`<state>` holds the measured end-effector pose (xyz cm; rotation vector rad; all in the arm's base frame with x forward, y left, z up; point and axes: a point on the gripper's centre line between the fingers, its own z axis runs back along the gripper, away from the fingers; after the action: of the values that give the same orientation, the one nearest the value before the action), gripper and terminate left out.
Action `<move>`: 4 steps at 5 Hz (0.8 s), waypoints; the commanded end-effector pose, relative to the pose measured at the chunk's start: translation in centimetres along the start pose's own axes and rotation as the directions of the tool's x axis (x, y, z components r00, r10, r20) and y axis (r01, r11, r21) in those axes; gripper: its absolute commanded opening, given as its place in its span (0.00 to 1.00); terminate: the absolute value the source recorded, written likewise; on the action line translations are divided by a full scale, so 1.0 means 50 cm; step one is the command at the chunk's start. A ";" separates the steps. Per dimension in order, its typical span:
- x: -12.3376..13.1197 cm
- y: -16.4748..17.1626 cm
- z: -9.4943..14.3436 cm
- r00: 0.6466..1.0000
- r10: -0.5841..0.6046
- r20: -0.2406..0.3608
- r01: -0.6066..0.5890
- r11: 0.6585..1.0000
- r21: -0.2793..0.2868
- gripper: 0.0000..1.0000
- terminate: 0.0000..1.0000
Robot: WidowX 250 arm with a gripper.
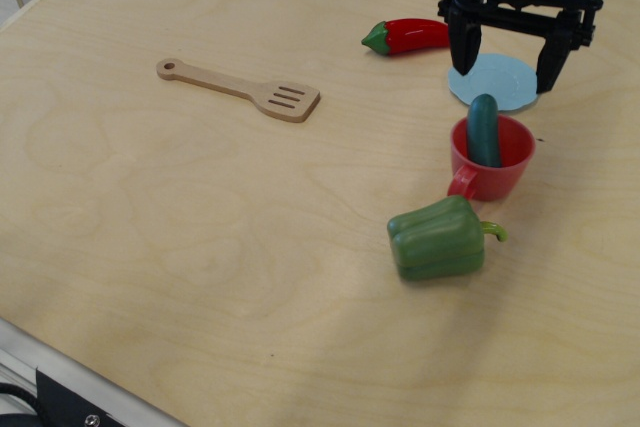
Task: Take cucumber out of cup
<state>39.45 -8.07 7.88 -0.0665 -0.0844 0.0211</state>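
A dark teal-green cucumber (484, 129) stands tilted in a red-orange cup (490, 160), its upper end leaning over the cup's far rim. The cup's loop handle points to the front left. My black gripper (508, 60) hangs open and empty above and just behind the cup, over the plate. Its two fingers point down, one on each side of the cucumber's top end and higher than it.
A light-blue plate (492, 82) lies just behind the cup. A red chili (408, 36) lies to the plate's left. A green bell pepper (438, 238) sits in front of the cup. A wooden spatula (240, 90) lies at the left.
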 end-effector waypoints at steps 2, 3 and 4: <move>-0.004 -0.005 0.015 0.998 0.052 -0.036 -0.052 0.999 -0.008 1.00 0.00; -0.006 -0.007 -0.003 0.996 0.057 -0.072 -0.057 0.998 0.007 1.00 0.00; -0.007 -0.008 -0.004 0.996 0.060 -0.068 -0.059 0.998 0.012 1.00 0.00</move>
<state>38.89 -8.28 5.25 -0.0462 0.0512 0.0878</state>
